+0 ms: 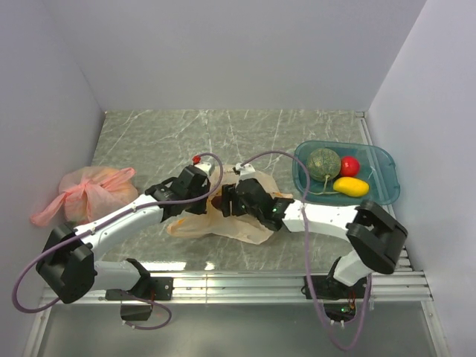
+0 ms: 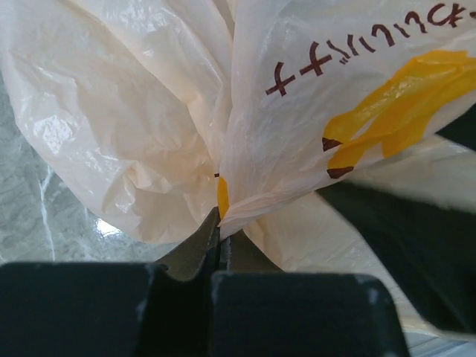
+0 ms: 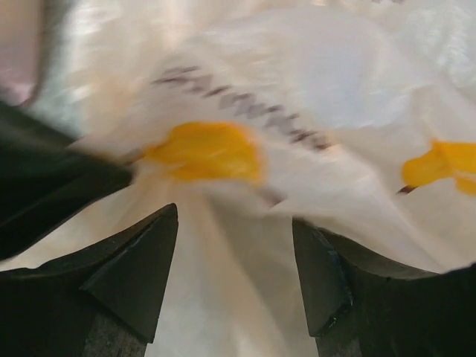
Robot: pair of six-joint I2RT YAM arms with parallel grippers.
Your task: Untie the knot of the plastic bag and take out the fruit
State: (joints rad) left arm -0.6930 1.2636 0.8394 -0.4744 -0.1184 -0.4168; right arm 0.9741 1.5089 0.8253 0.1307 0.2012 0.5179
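The plastic bag [image 1: 195,223] lies crumpled and flat at the table's middle. My left gripper [image 1: 211,195] is shut on a fold of its film, which shows pinched between the tips in the left wrist view [image 2: 219,223], with the bag [image 2: 134,111] bunched above. My right gripper [image 1: 226,201] is open, facing the left one, with the bag's film [image 3: 312,89] lying between its spread fingers [image 3: 234,223]. The knot is hidden under the grippers. The melon [image 1: 324,163], the red fruit [image 1: 349,166] and the yellow fruit [image 1: 351,186] lie in the teal tray [image 1: 383,160]. The small dark purple ones are not clearly in view.
A knotted pink bag [image 1: 89,192] sits at the left by the wall. The teal tray stands at the right, near the right wall. White walls close in the table on three sides.
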